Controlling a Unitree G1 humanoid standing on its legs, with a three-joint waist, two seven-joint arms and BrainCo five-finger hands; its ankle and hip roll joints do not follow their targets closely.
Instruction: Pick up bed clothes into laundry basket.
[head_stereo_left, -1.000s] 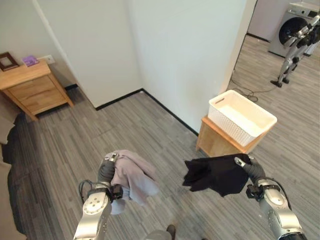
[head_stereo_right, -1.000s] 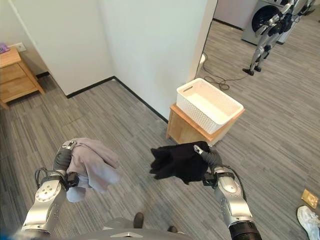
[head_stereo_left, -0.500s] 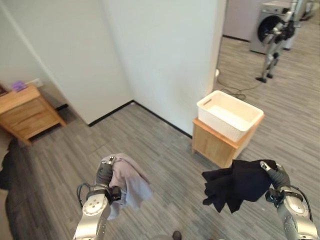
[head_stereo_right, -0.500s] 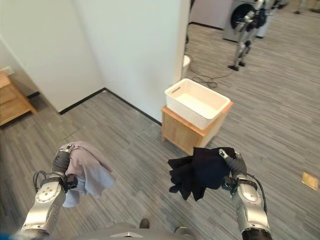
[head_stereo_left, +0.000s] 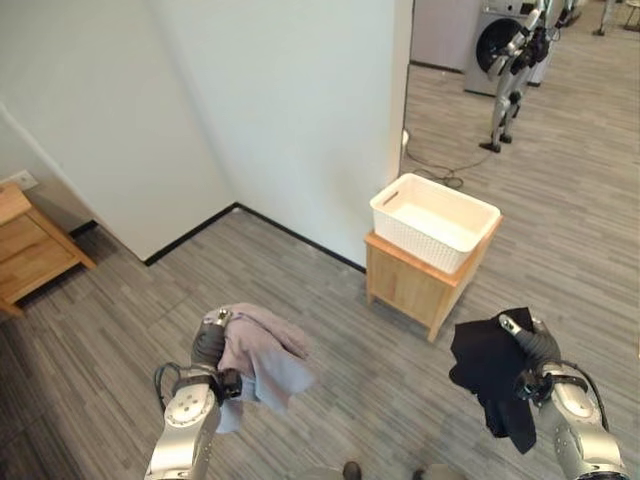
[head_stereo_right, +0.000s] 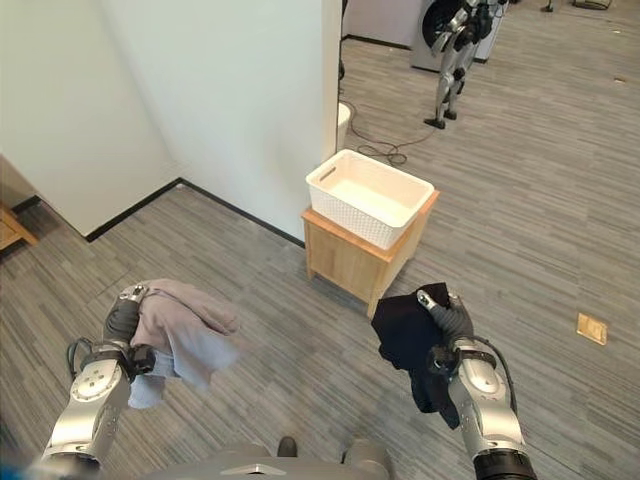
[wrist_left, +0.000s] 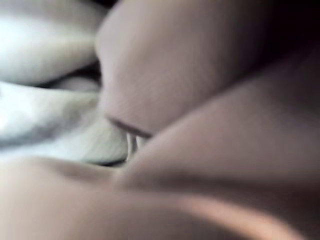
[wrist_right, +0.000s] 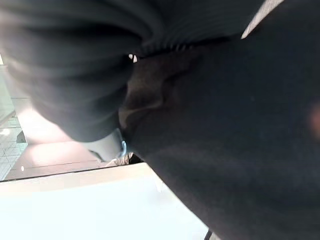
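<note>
The robot's left hand (head_stereo_left: 209, 345) has its fingers curled around a soft, crumpled light grey cloth (head_stereo_left: 262, 353), held up above the grey wood-look floor (head_stereo_left: 330, 310). The right hand (head_stereo_left: 536, 345) has its fingers closed on a limp black cloth (head_stereo_left: 490, 375) that hangs down from it. A white plastic laundry basket with a woven-look wall (head_stereo_left: 434, 220) sits on a small light wooden surface (head_stereo_left: 412, 286) by the white wall (head_stereo_left: 290, 100), near the black cloth but not touching it.

Grey cloth (head_stereo_left: 262, 352) hides left robot hand (head_stereo_left: 209, 345) fingers.
</note>
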